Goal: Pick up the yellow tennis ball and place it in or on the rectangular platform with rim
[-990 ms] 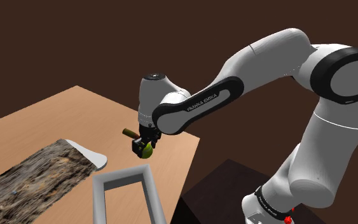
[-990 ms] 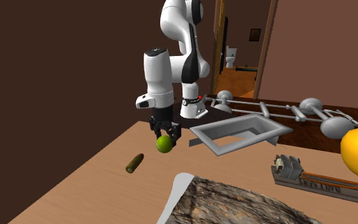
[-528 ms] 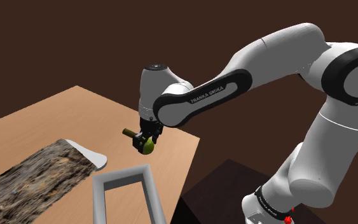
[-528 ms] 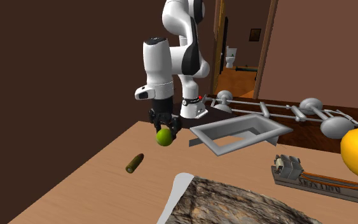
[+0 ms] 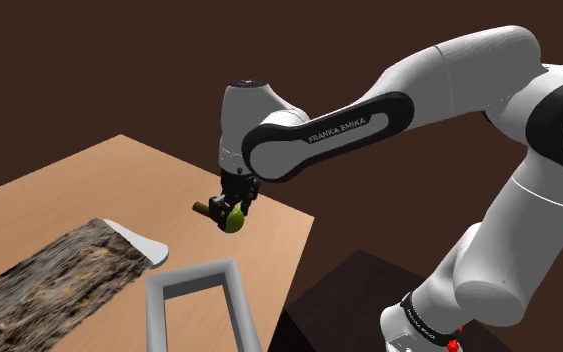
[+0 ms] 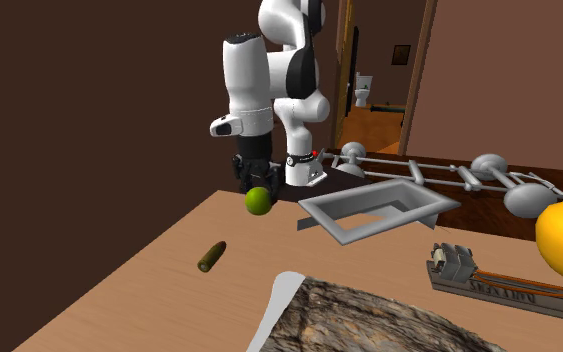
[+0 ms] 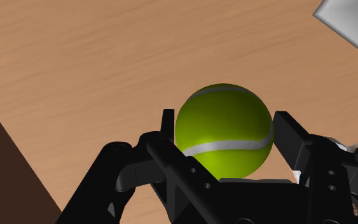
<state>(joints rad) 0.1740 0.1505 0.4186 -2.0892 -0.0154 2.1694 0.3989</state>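
**Ball in the air, tray off to one side**
The claw clamps the yellow-green ball above the desk; the grey rimmed tray (its target) lies lower, toward the second exterior view's right.

ball: clasped in the gripper, off the table.
tray: on the table, at 3 o'clock from the ball in the second exterior view, at 7 o'clock in the shoulder view.
peg: lying on the table, at 7 o'clock from the ball in the second exterior view, well apart.
slab: on the table, at 6 o'clock from the tray, 4 o'clock from the peg.
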